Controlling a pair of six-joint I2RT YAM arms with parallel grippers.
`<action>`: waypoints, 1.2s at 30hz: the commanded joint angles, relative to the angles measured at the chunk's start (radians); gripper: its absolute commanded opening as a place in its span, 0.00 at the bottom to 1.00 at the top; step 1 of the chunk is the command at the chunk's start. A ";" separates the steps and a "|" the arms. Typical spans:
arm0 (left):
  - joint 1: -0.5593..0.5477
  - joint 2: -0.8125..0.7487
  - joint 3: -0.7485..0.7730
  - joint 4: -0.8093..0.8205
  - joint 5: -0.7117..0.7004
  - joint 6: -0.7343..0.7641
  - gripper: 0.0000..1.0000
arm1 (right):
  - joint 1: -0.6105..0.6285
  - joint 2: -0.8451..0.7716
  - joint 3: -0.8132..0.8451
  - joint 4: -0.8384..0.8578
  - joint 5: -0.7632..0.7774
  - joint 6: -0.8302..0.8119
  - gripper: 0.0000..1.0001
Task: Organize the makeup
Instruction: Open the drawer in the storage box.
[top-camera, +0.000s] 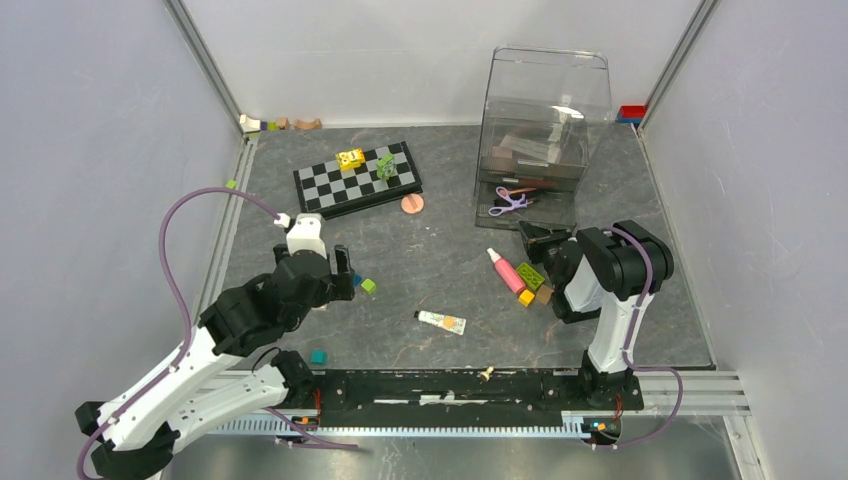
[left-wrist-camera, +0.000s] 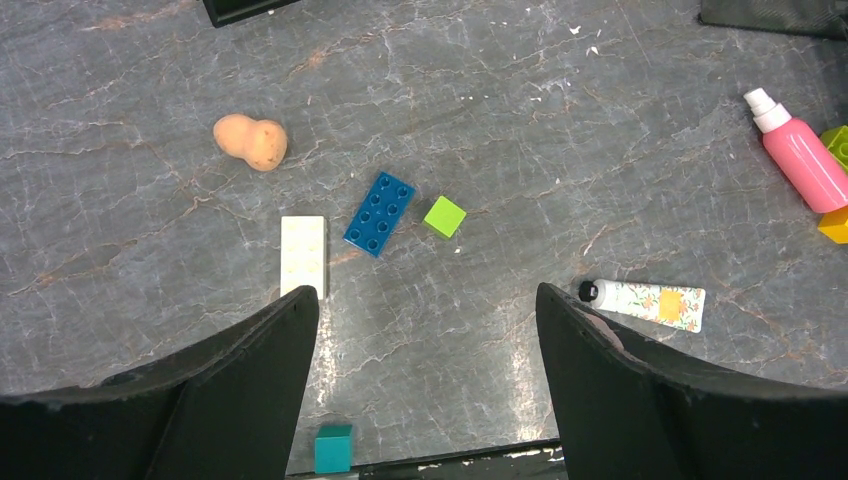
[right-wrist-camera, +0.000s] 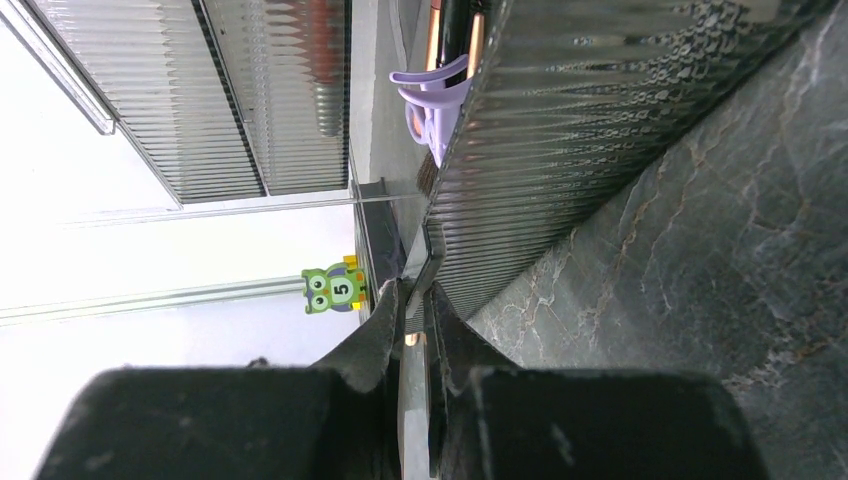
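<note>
My left gripper (top-camera: 345, 283) (left-wrist-camera: 427, 295) hangs open over bare table, nothing between its fingers. A peach sponge (left-wrist-camera: 250, 142) lies ahead of it to the left. A cream flowered tube (left-wrist-camera: 655, 303) (top-camera: 441, 321) lies just right of its right finger. A pink bottle (left-wrist-camera: 800, 155) (top-camera: 506, 270) lies further right. My right gripper (top-camera: 530, 237) (right-wrist-camera: 412, 292) is shut on a thin flat dark piece at the front of the clear organizer's (top-camera: 545, 110) pulled-out bottom drawer; what the piece is I cannot tell. A pair of purple-handled scissors (top-camera: 510, 200) (right-wrist-camera: 430, 100) lies in that drawer.
Toy blocks lie under my left gripper: a blue brick (left-wrist-camera: 380, 213), a white brick (left-wrist-camera: 303, 255), a green cube (left-wrist-camera: 444, 216) and a teal cube (left-wrist-camera: 334, 447). More blocks (top-camera: 532, 282) sit beside the pink bottle. The chessboard (top-camera: 357, 180) is at the back, a round peach puff (top-camera: 412, 204) beside it.
</note>
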 joint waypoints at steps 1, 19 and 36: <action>0.003 -0.007 0.002 0.034 -0.004 0.030 0.86 | 0.012 0.004 -0.028 0.105 0.006 -0.066 0.07; 0.004 -0.010 0.000 0.034 -0.007 0.029 0.87 | 0.030 -0.079 -0.066 0.074 0.002 -0.097 0.41; 0.003 -0.026 -0.001 0.049 -0.013 0.024 0.95 | 0.031 -0.595 -0.121 -0.452 -0.106 -0.524 0.47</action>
